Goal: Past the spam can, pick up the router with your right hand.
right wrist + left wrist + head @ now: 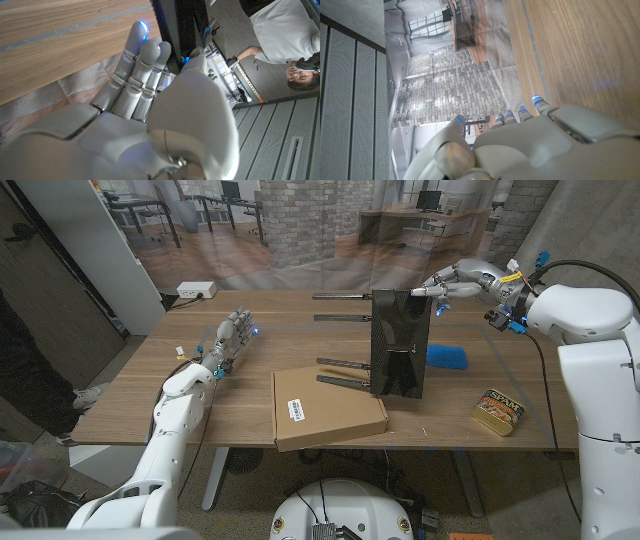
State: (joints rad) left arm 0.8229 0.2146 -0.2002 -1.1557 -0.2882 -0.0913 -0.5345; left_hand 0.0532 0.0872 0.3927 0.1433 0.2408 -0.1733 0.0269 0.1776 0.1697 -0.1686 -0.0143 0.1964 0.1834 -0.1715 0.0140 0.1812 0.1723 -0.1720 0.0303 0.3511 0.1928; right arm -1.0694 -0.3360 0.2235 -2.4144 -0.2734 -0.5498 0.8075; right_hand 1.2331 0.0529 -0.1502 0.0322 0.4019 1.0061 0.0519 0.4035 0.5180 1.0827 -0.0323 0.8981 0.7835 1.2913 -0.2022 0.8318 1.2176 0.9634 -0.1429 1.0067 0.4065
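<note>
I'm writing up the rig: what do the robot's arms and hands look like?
Both arms have smooth white rounded shells. The left hand and right hand are grey and jointed, with blue-lit fingertips. A black cable and blue fittings sit at the right wrist.

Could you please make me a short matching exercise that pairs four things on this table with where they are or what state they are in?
Things:
1. router
2. spam can
3. cardboard box
4. left hand

States:
A. lying flat at the table's front edge
B. held up off the table, right hand at its top
C. near the table's front right corner
D. fingers apart, holding nothing

Pairs: 1-B, 2-C, 3-A, 4-D
</note>
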